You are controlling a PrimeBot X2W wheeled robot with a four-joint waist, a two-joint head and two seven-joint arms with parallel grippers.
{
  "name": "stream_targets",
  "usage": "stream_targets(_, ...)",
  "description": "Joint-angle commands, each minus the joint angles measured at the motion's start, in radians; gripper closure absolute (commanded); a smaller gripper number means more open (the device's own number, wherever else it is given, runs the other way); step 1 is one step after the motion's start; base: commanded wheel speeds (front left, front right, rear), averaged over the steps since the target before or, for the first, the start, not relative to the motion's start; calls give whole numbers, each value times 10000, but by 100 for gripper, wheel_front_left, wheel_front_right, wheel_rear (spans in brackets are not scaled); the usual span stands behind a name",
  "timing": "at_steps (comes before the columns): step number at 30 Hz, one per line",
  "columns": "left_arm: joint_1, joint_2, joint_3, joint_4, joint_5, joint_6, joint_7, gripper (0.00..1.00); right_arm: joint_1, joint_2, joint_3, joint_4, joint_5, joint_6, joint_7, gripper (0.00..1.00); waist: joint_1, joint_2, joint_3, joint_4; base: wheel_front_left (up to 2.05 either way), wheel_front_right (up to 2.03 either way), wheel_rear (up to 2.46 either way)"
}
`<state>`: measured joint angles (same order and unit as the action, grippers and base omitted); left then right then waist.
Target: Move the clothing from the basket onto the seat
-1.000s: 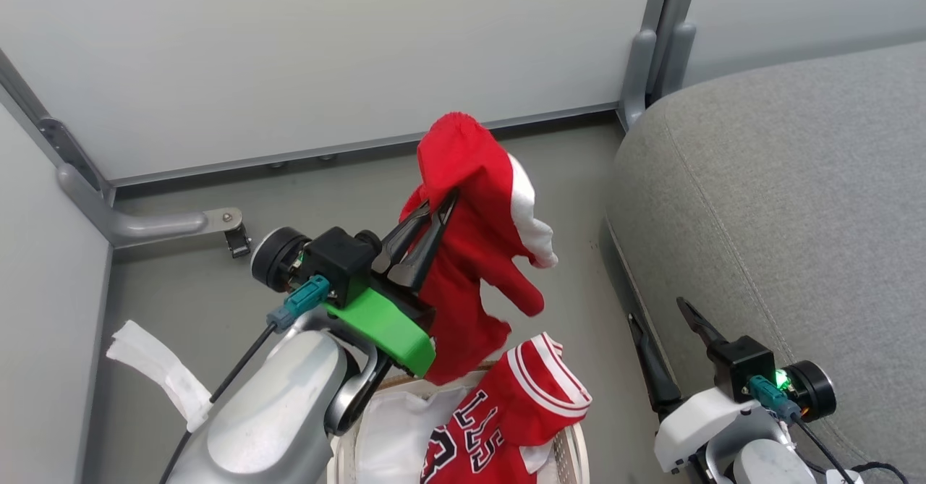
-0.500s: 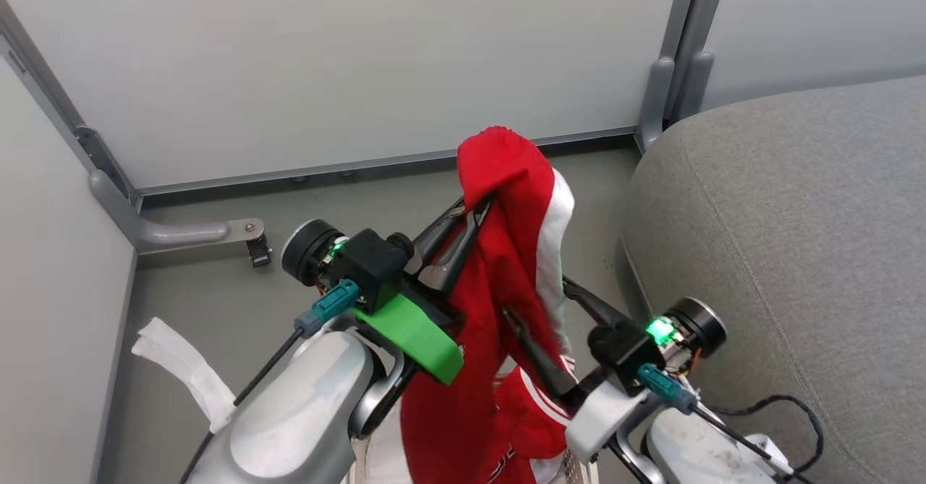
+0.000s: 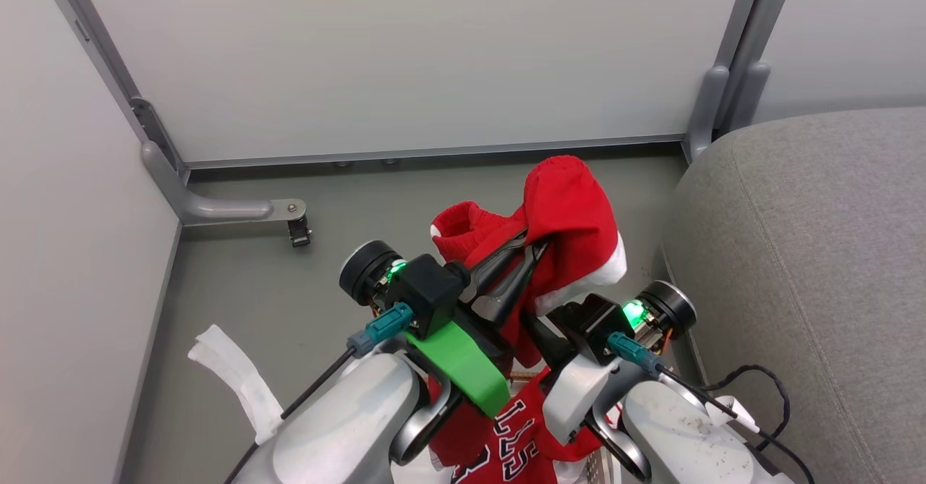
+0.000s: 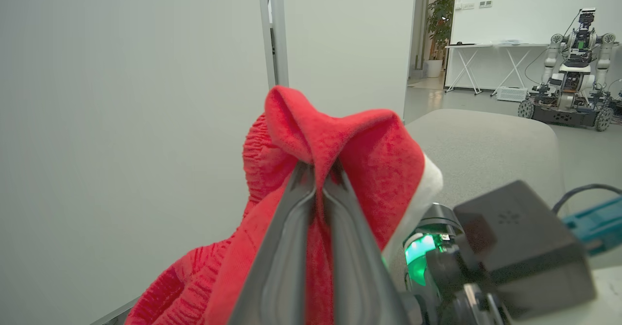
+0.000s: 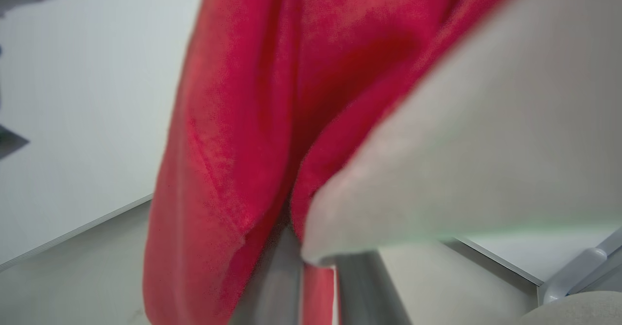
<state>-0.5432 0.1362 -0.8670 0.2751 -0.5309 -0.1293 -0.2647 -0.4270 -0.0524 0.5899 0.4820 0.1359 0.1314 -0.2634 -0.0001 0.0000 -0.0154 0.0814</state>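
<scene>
A red garment with white trim [image 3: 568,205] hangs in the air, pinched by my left gripper [image 3: 534,242], which is shut on a fold of it [image 4: 318,169]. My right gripper [image 5: 318,271] reaches in from the right, just under the left one. Its two fingers stand close together with a strip of the same red cloth between them. Below both arms lies a second red garment with black-and-white lettering [image 3: 510,437], in the basket, of which a bit of brown woven rim [image 3: 527,377] shows. The grey seat [image 3: 810,267] lies to the right, close beside the right wrist.
Pale wall panels close the far side and the left, with a grey metal foot [image 3: 231,210] and a post [image 3: 723,100] at the floor. A white cloth strip [image 3: 239,386] hangs from my left arm's cable. A black cable [image 3: 752,390] trails from my right arm. Another robot [image 4: 568,96] stands far off.
My right arm has swung over from beside the seat to the hanging garment and its fingers have closed on the cloth. The left gripper kept its hold. The camera has shifted.
</scene>
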Motion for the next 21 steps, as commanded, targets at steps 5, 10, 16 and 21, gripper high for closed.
stream_targets(5,346,255,551,345,310,-24,6,0,247,-16,-332,-315,298,-14,-18,100,1,0,185,-878,0,0,0)
stream_targets(10,753,287,1042,377,567,-24,8,0,591,-13,-683,-568,57,-14,-18,100,1,0,312,-2390,0,0,0)
stream_targets(16,1089,212,1375,318,834,-24,8,0,975,-38,-1082,-929,-176,-14,-18,100,1,0,582,-4330,0,0,0)
stream_targets(21,1234,165,1335,280,878,-24,8,0,1460,-196,-1550,-1301,-285,-14,-18,100,1,0,764,-5488,0,0,0)
